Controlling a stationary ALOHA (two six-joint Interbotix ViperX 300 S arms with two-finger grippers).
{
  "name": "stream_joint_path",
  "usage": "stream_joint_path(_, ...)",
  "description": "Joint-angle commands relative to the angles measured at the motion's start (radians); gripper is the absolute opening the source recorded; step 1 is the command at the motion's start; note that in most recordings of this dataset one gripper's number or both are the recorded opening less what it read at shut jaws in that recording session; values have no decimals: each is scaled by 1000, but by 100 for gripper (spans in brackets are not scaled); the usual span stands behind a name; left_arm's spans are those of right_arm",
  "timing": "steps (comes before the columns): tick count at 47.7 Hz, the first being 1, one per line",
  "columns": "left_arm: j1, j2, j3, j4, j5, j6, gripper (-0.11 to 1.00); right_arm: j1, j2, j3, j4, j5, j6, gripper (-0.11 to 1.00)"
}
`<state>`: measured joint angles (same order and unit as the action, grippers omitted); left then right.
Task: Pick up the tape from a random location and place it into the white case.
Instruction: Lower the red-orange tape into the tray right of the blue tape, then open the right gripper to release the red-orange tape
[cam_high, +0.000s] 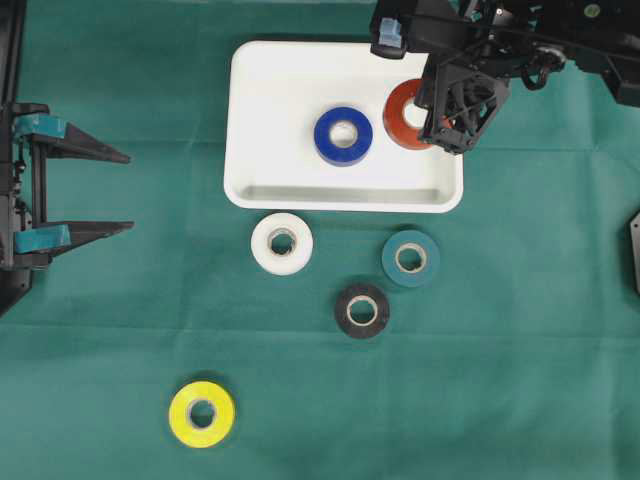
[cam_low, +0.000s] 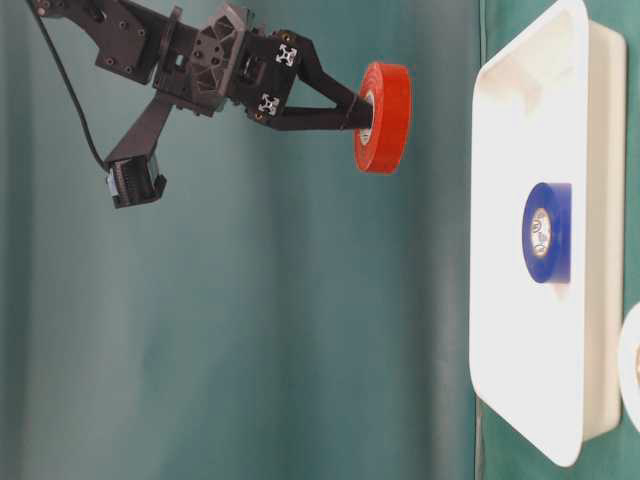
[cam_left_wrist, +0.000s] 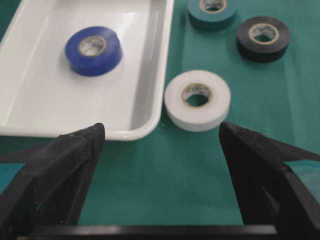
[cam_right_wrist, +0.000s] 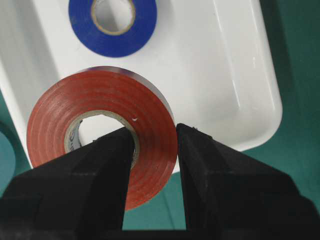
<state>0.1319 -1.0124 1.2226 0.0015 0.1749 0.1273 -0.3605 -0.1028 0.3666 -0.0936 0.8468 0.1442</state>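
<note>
The green cloth (cam_high: 520, 380) covers the whole table, and on it near the top sits the white case (cam_high: 270, 185), a blue tape roll (cam_high: 343, 135) lying flat inside it. The right gripper (cam_high: 440, 128) hangs above the case's right end with its jaws clamped on the wall of a red tape roll (cam_low: 384, 117) — one finger through the core, one outside — held clear of the tray, while the left gripper (cam_high: 118, 192) rests at the left edge, jaws spread wide and empty. Below the case lie white (cam_high: 281, 243), teal (cam_high: 410, 259) and black (cam_high: 362, 310) rolls — a yellow roll (cam_high: 202, 413) sits well apart.
</note>
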Motion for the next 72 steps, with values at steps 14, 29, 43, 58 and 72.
stream_joint_path(14,-2,5,-14,-3,-6,0,93,-2,31,38,-2,-101,-2,28)
stream_joint_path(29,-2,5,-14,-3,-5,0,93,-48,114,84,-3,-209,-2,29)
stream_joint_path(43,-2,5,-15,-3,-3,0,93,-107,179,120,-6,-308,-6,29)
stream_joint_path(58,-2,5,-15,-3,-3,0,93,-110,213,132,-6,-342,-12,29)
stream_joint_path(72,-2,5,-15,-3,-2,0,93,-110,213,132,-6,-342,-12,29)
